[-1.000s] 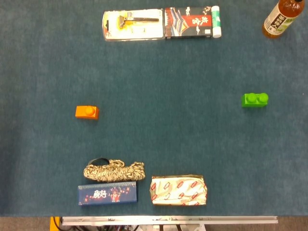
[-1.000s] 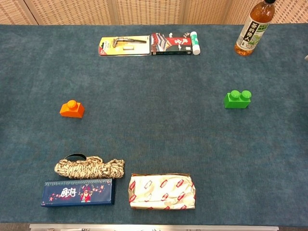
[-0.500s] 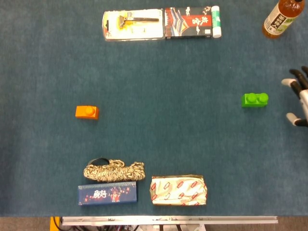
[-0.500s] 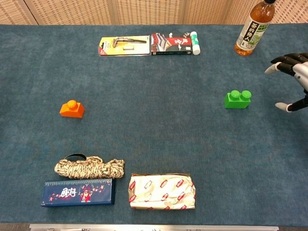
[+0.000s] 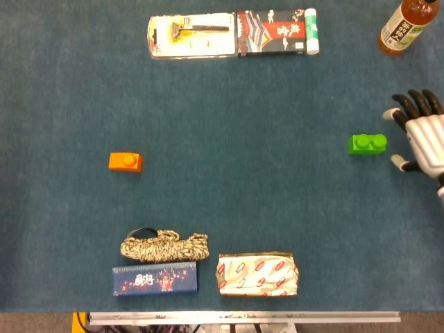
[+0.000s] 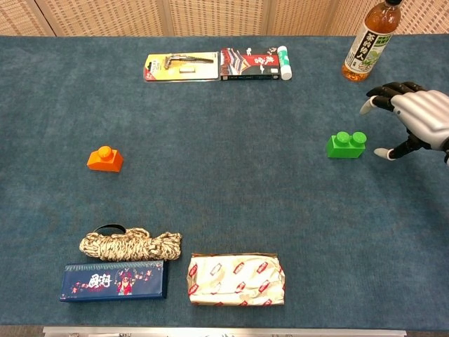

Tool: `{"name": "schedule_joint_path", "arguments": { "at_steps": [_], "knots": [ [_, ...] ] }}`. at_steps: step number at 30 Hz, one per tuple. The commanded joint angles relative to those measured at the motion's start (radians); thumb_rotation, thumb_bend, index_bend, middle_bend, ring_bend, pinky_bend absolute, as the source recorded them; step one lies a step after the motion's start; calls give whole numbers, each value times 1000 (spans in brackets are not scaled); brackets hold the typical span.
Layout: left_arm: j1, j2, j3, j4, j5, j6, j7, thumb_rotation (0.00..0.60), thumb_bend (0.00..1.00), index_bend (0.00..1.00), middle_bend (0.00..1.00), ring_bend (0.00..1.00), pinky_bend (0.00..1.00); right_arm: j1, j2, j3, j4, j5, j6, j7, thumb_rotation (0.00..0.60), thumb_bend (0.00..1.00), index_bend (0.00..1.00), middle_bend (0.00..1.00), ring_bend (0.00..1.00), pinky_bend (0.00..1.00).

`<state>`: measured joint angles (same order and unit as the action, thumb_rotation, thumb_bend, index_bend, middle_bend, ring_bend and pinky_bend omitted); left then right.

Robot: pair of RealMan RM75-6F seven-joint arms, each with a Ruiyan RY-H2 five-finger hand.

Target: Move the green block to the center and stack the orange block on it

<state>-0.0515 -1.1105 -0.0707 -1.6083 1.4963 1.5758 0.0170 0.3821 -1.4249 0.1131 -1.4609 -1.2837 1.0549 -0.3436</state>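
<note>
Right hand (image 5: 421, 135): I see it empty, fingers spread wide, just beside the green block (image 5: 367, 143), not touching. Green block: table's right side. Orange block (image 5: 125, 161): far left, well apart. Left hand: unseen.

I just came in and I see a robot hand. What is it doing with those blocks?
The robot's right hand is open, fingers spread, just to the right of the green block, not touching it. It looks ready to grab it. The orange block sits alone on the far left side of the blue table. The middle spot, where the green block should go, has no block yet, so nothing is stacked. The left hand isn't showing.
</note>
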Motion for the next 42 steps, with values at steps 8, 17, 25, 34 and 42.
{"name": "schedule_joint_path", "arguments": {
  "at_steps": [8, 17, 25, 34, 42],
  "knots": [
    [6, 7, -1, -3, 2, 9, -9, 600, 282, 271, 147, 29, 252, 32, -53, 9, 15, 64, -24, -36, 600, 166, 344, 147, 0, 22],
    [14, 14, -3, -6, 6, 24, -25, 600, 282, 271, 151, 29, 252, 54, -84, 16, 24, 119, -33, -75, 600, 207, 393, 147, 0, 22],
    [20, 20, -5, -7, 8, 31, -39, 600, 282, 272, 151, 29, 252, 81, -110, 23, 54, 171, -58, -104, 600, 212, 396, 147, 0, 22],
    [24, 24, -4, -8, 12, 36, -51, 600, 282, 272, 151, 29, 252, 97, -125, 14, 72, 186, -67, -101, 600, 216, 495, 147, 0, 22],
    [25, 24, -6, -9, 9, 35, -52, 600, 282, 272, 152, 29, 252, 99, -135, 17, 76, 192, -43, -94, 600, 284, 656, 180, 0, 22]
  ]
}}
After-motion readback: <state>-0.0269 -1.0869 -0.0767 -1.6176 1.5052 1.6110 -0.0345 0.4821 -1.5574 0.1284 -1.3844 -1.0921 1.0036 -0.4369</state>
